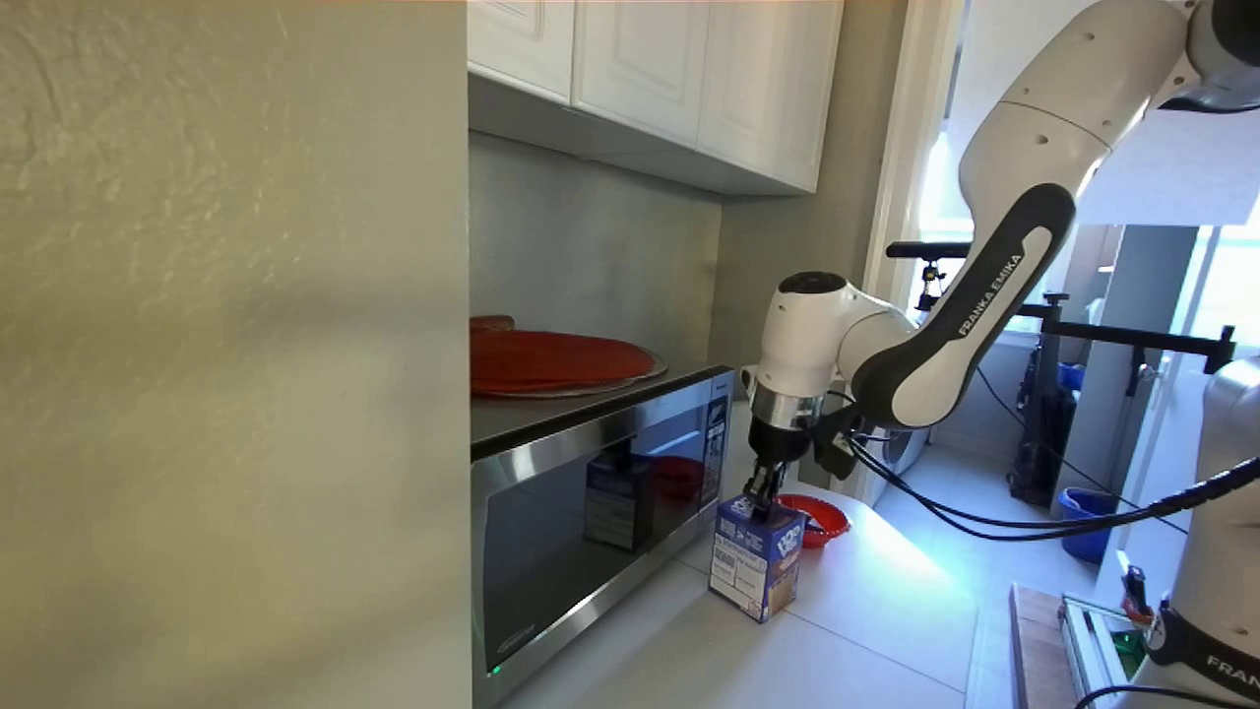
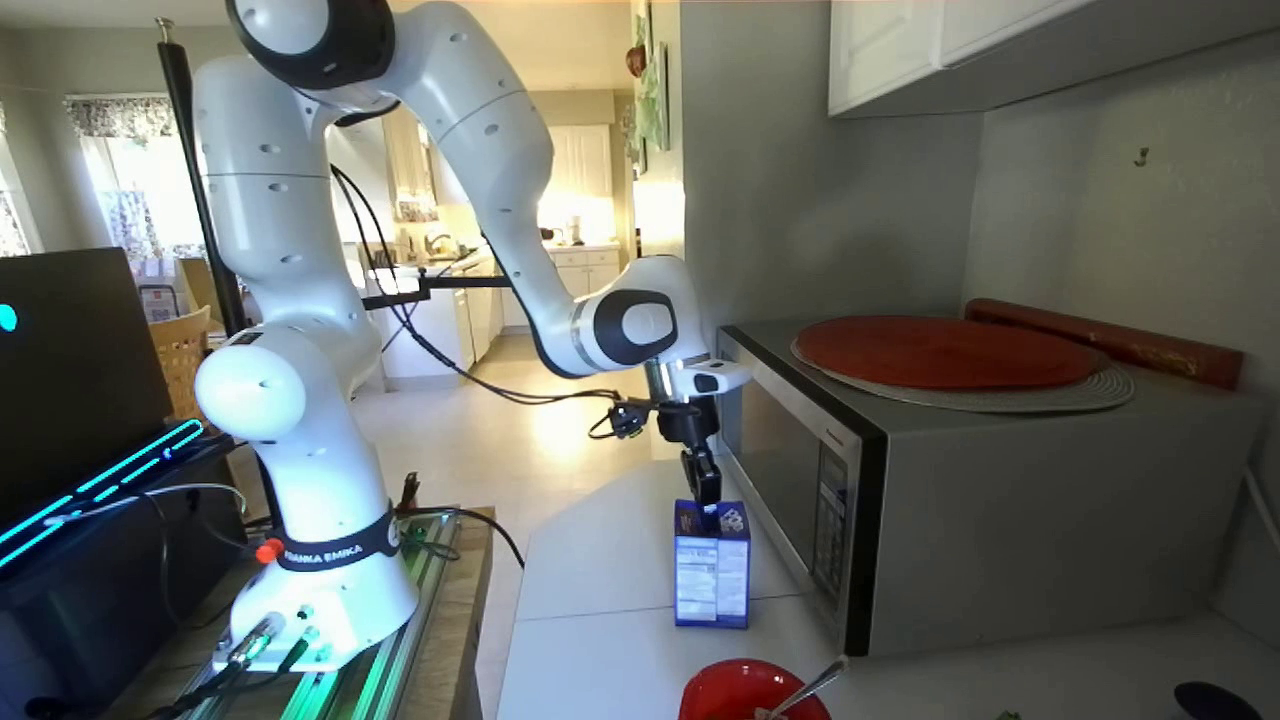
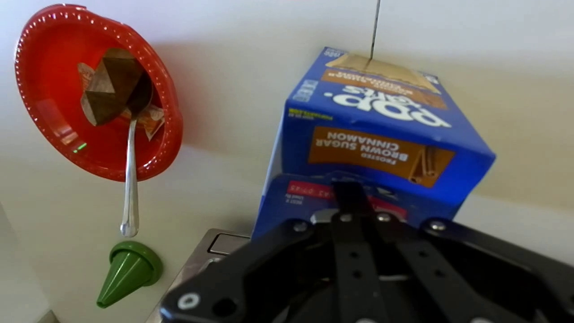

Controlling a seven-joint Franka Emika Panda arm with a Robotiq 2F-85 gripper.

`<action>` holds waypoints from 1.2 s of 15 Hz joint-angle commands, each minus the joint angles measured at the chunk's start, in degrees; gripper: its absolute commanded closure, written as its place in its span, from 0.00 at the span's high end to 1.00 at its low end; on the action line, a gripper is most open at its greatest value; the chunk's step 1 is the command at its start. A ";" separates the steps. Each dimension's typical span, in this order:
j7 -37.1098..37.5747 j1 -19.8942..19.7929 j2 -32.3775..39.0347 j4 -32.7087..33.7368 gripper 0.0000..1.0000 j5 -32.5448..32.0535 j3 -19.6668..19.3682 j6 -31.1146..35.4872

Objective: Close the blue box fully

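The blue box (image 1: 738, 561) stands upright on the white counter; it also shows in an exterior view (image 2: 712, 578) and in the wrist view (image 3: 376, 116). In the wrist view, a blue top flap (image 3: 298, 193) with a red strip lies across the top and meets the panel with the orange label. I cannot tell whether its tab is tucked in or lies over that panel. My gripper (image 3: 352, 193) is shut with nothing visible between its fingers. Its fingertips are at the top flap, pointing down, and in both exterior views (image 1: 762, 510) (image 2: 709, 522) they appear to touch the box top.
A steel microwave oven (image 1: 551, 551) stands close beside the box, with a red mat (image 2: 950, 352) on top. A red bowl (image 3: 172, 121) holding a spoon (image 3: 131, 179) stands near the box. A green cone (image 3: 130, 271) lies on the counter. Cabinets (image 1: 640, 69) hang above.
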 commanded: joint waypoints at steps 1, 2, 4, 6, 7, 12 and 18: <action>2.90 -0.27 1.33 -0.95 0.00 -3.28 -0.46 1.82; 2.94 -0.31 1.18 -1.33 0.00 -3.42 -0.49 1.81; 2.89 -0.47 0.72 -2.42 0.00 -4.37 -0.65 2.15; 3.05 -0.59 0.25 -3.24 0.00 -6.07 -0.78 2.81; 3.11 -0.59 0.03 -3.50 0.00 -6.64 -0.81 3.09; -0.03 -0.19 -1.56 -4.19 0.00 -3.20 -0.43 2.69; -8.22 0.40 -4.98 -6.58 0.00 6.51 0.03 0.94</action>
